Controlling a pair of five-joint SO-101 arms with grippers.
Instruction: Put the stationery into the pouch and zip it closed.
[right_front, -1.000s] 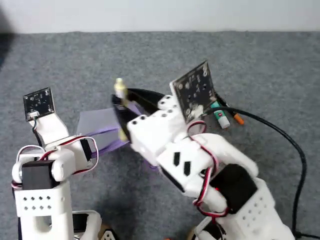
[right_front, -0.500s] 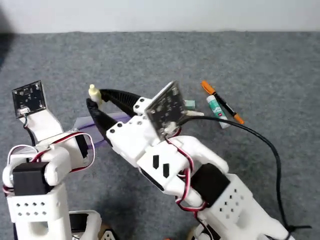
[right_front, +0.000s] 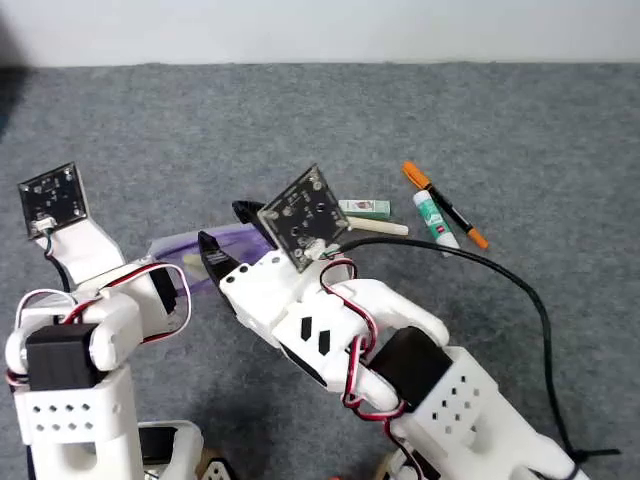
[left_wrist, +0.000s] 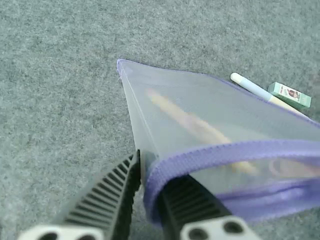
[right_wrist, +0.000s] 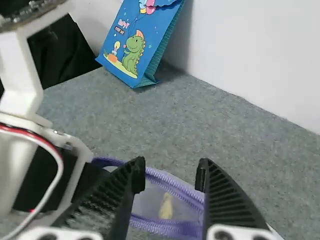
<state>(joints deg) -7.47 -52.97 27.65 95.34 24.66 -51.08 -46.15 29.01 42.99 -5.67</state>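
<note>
The translucent purple pouch (left_wrist: 200, 125) lies on the grey carpet with a cream pencil-like stick (left_wrist: 197, 127) inside it. My left gripper (left_wrist: 148, 177) is shut on the pouch's purple zip edge at one corner. My right gripper (right_wrist: 170, 175) hangs open just above the pouch's mouth (right_wrist: 167, 182), nothing between its fingers; in the high view it (right_front: 222, 226) is over the pouch (right_front: 185, 250). On the carpet to the right lie a green eraser box (right_front: 363, 208), a white pen (right_front: 375, 227), a glue stick (right_front: 432, 220) and an orange-black pen (right_front: 445, 205).
A blue gift bag with a dinosaur (right_wrist: 142, 37) leans on the white wall past the pouch. The left arm's white body (right_wrist: 30, 125) stands close beside my right gripper. The right arm's black cable (right_front: 520, 290) crosses the carpet.
My right gripper swung left and down with the cream stick, then let it go; the stick now lies inside the pouch. The left arm kept its hold on the pouch.
</note>
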